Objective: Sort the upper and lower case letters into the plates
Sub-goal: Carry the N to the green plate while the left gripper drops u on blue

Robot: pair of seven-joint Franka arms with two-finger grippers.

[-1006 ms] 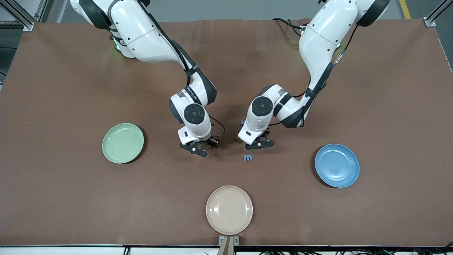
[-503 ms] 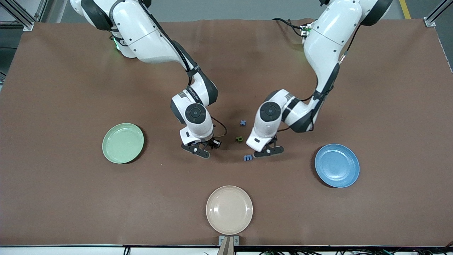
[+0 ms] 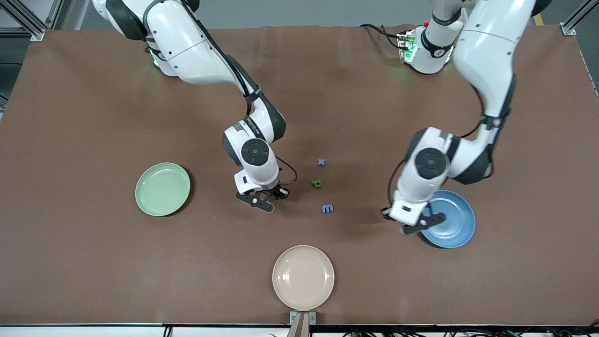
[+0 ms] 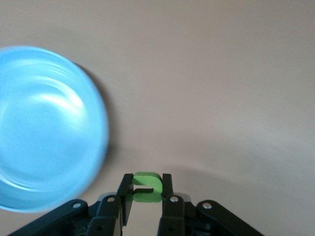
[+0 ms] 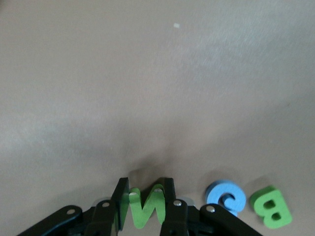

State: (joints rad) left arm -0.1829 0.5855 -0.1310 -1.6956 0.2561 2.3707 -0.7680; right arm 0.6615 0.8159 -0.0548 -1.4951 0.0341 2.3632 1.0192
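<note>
The pale green plate (image 3: 163, 189) lay empty toward the right arm's end of the counter (image 3: 93, 262), with bare counter all around it. Nearer the middle, the right hand (image 3: 262, 203) was low over the counter, its fingers clamped on a green N-shaped letter (image 5: 142, 210). In the right wrist view, a blue rounded letter (image 5: 226, 197) and a green B (image 5: 270, 207) lay just beside that hand.

Three small letters lay loose mid-counter and apart from each other: a blue x (image 3: 321, 162), a green p (image 3: 317, 184) nearer the camera, and a blue m (image 3: 328, 208) nearer again. The cream plate (image 3: 303, 277) sat empty by the counter's front edge.

The left hand (image 3: 414, 227) hung over the counter just at the rim of the blue plate (image 3: 451, 220). It was pinched on a small green letter (image 4: 145, 188) we could not read. That plate was also empty.

We judged the sorting barely begun: no letter was in a plate, two were in hand, and at least five waited. Only the right hand had open counter between it and its nearest plate, and the counter edges were well clear of both hands.
</note>
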